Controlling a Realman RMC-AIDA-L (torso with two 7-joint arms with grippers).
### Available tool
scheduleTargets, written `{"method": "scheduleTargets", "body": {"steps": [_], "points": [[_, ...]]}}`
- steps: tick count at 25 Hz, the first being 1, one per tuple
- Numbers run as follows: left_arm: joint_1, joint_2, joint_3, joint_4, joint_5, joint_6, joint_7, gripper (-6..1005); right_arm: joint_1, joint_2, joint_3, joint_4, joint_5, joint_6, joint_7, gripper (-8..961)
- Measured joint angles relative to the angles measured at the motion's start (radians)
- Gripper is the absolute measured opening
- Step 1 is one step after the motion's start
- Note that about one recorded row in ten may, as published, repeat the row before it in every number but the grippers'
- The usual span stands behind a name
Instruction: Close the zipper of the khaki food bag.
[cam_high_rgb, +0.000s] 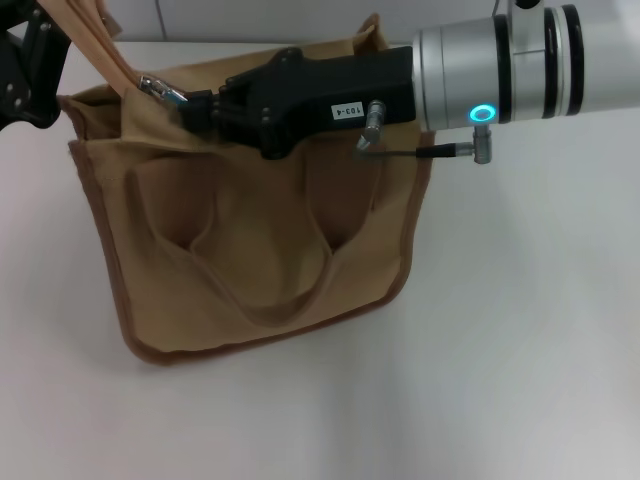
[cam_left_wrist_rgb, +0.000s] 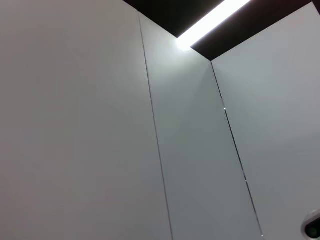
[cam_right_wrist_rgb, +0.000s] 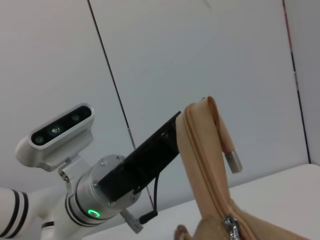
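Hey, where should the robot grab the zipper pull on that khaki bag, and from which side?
Pinch the flat silver pull tab, probably coming along the zipper from the bag's right end, as the right gripper does: the tab is now pinched in its jaws at the top edge of the khaki food bag.

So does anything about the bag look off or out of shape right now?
Yes. The khaki food bag has one end of its top panel hauled up into a tall strip at its far left corner, where the left hand is. The right hand holds the silver pull tab. Nothing looks torn or spilled.
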Motion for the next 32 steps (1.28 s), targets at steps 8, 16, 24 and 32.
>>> {"method": "scheduleTargets", "body": {"steps": [8, 16, 24, 32], "points": [[0.009, 0.001, -0.010, -0.012, 0.000, -0.009, 0.011, 25, -0.035, -0.001, 0.049, -0.016, -0.036, -0.036, 0.004, 8], [0.008, 0.000, -0.011, -0.014, 0.000, -0.013, 0.011, 26, -0.070, -0.002, 0.123, -0.028, -0.070, -0.073, 0.008, 7], [0.009, 0.001, -0.019, -0.025, 0.000, -0.036, 0.022, 26, -0.126, -0.001, 0.208, -0.066, -0.136, -0.098, 0.025, 6], [0.012, 0.002, -0.031, -0.026, 0.000, -0.043, 0.028, 26, -0.169, -0.002, 0.294, -0.086, -0.130, -0.159, 0.003, 17]]}}
